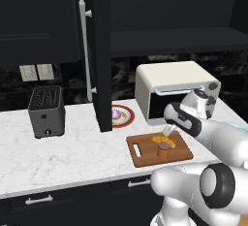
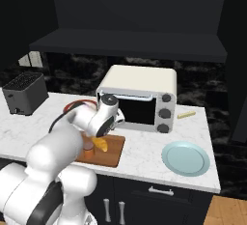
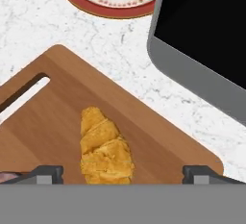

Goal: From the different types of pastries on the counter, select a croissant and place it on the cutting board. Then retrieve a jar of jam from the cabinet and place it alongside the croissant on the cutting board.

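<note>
No readable text, label, brand, number or sign on anything.

The toaster oven point(image 1: 177, 90) has a plain cream shell and three unmarked knobs; the toaster point(image 1: 46, 111) shows a bare dark front with one small knob. The wall plates point(image 1: 37, 72) behind it are blank. The jar of jam point(image 1: 163, 149) on the cutting board point(image 1: 145, 154) carries no label that can be made out. The red-rimmed plate point(image 3: 110, 4) bears a small flower pattern around its rim, not lettering. The cabinet point(image 1: 100, 50) door and the drawer fronts below the counter point(image 1: 72, 152) are unmarked.
</note>
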